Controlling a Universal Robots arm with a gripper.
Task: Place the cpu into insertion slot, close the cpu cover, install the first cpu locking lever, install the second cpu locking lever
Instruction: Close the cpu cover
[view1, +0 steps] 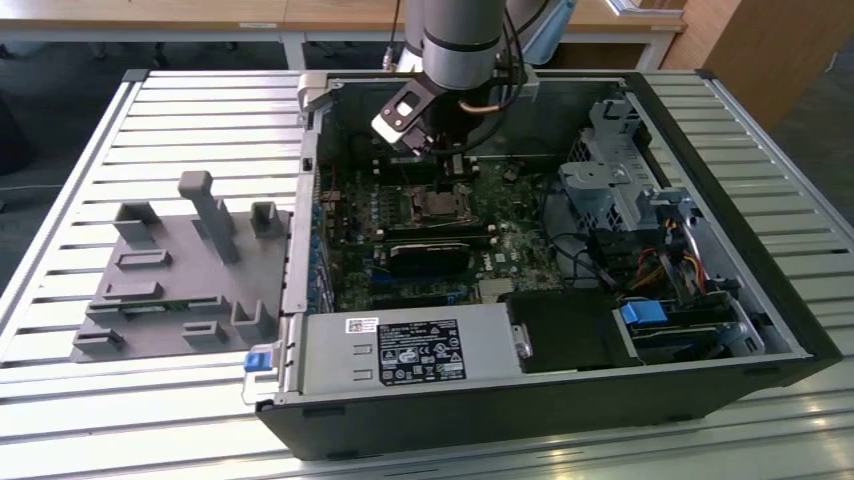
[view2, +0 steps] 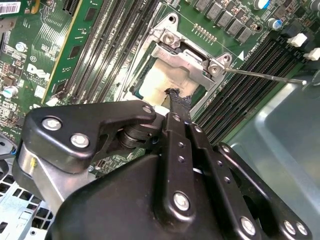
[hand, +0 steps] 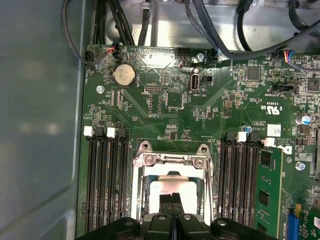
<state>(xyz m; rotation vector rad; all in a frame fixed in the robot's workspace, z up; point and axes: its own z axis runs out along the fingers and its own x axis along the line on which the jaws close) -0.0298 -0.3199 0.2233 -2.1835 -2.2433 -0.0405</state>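
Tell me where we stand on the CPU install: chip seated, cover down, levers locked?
Done: the cpu is seated, and the cpu cover looks lowered around it. In hand: the gripper, shut with nothing in it, has its tip at the chip's top. Left: a thin locking lever juts sideways from the socket, apparently unlatched, so lever locking looks outstanding.

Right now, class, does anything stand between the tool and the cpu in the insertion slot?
Nothing visible does. In the first wrist view the tool has its tip right at the bare metal top of the cpu, reaching through the window of the cpu cover. The cover's frame lies around the chip's edges, not under the tip.
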